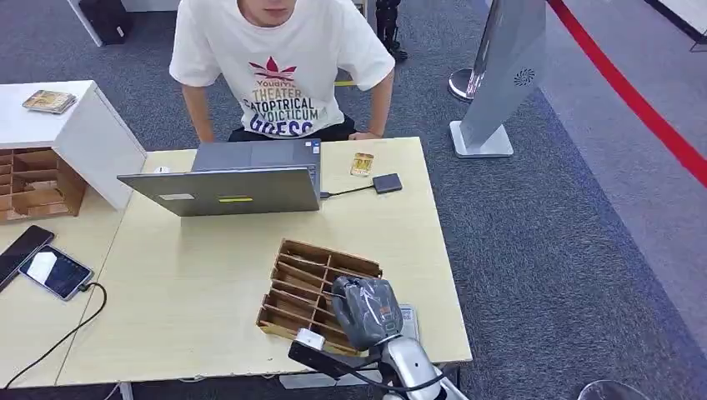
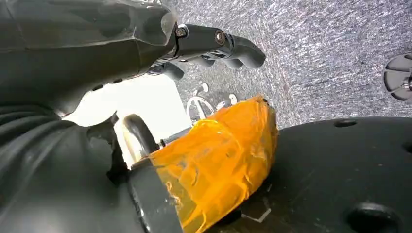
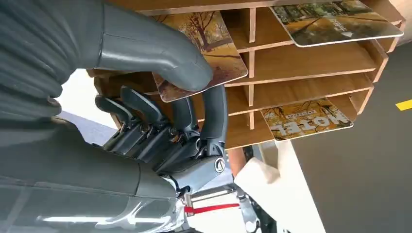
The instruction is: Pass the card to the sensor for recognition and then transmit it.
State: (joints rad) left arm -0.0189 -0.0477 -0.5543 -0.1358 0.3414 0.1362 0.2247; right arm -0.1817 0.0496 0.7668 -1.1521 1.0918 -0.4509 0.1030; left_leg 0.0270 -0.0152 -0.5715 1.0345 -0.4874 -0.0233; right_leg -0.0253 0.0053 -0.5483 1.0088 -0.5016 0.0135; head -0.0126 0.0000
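The right robot hand [image 1: 364, 310] is hovering over the near end of the wooden card organizer [image 1: 304, 283] on the surface [image 1: 192, 292], pinching a tree-printed card [image 3: 204, 43] between thumb and fingers [image 3: 214, 116] at a slot. The left robot hand [image 2: 214, 46] is hanging over the carpet, fingers extended, holding nothing. Farther back, the sensor [image 1: 387, 182] is lying beside a laptop [image 1: 229, 177], a person [image 1: 279, 67] sitting behind.
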